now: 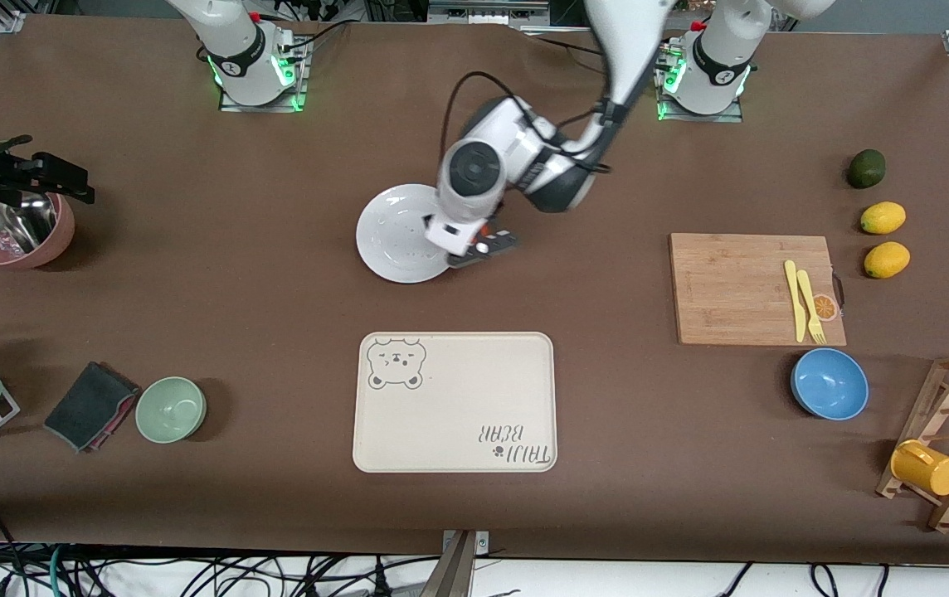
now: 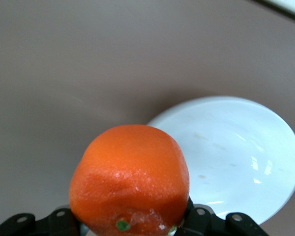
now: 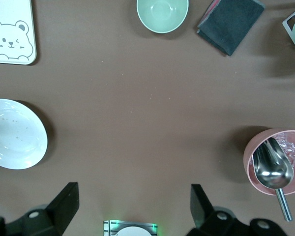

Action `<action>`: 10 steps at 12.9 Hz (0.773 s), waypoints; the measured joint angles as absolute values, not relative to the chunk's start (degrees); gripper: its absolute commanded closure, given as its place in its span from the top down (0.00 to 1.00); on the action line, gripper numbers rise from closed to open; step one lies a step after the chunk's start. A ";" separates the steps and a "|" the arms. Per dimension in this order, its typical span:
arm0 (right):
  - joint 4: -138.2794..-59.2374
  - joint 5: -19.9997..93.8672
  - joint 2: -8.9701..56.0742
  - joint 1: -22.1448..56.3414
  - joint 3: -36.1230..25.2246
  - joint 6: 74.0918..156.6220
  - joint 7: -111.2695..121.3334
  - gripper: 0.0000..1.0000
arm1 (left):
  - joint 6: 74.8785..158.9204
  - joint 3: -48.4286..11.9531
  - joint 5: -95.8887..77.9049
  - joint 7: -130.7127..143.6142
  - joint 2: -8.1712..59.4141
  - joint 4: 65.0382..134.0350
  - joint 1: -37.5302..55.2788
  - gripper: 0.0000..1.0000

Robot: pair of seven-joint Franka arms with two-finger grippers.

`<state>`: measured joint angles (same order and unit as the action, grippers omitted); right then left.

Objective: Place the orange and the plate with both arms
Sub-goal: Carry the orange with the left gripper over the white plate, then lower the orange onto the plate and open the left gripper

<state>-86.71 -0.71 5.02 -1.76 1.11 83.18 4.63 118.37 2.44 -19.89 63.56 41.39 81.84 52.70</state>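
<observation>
I have the left end effector point(image 2: 132, 227) clamped on the orange point(image 2: 130, 179), hanging over the plate's point(image 1: 391, 240) rim toward the left arm's end of the bench. Plate centre lies just beside and below the fruit. Right end effector point(image 3: 132, 209) waits wide open, empty, well apart from the plate.

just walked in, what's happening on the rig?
The left pincer is shut on the orange and hangs over the edge of the white plate, which lies on the table a little farther from the front camera than the bear-print tray. The orange is not on the plate yet. The right pincer is open and holds nothing; that arm waits up over its own end of the table, near the pink bowl with the metal scoop.
</observation>
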 measured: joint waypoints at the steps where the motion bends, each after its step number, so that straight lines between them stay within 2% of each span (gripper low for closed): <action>1: -86.70 -0.71 5.02 -1.77 1.08 83.19 4.63 1.00 | 122.47 2.43 -19.89 66.28 43.64 81.07 55.58 0.00; 3: -86.70 -0.71 5.02 -1.80 1.01 83.19 4.63 1.00 | 129.65 2.56 -19.89 70.96 46.98 80.33 60.58 0.03; 4: -86.70 -0.71 5.02 -1.86 0.97 83.20 4.63 1.00 | 131.41 2.66 -19.89 72.22 47.92 80.07 62.26 0.20; 5: -86.70 -0.71 5.02 -1.94 0.93 83.21 4.63 1.00 | 132.48 2.83 -19.89 72.88 48.62 79.89 63.15 0.70; 6: -86.70 -0.71 5.02 -1.99 0.90 83.22 4.63 1.00 | 132.97 3.07 -19.89 72.93 49.20 79.79 63.33 1.00; 10: -86.69 -0.71 5.04 -2.04 0.74 83.68 4.58 1.00 | 131.33 6.03 -19.88 72.86 49.90 78.81 62.73 1.00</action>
<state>-86.69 -0.71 5.04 -2.04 0.74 83.68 4.58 131.33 6.03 -19.88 72.86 49.90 78.81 62.73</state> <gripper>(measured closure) 0.000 0.097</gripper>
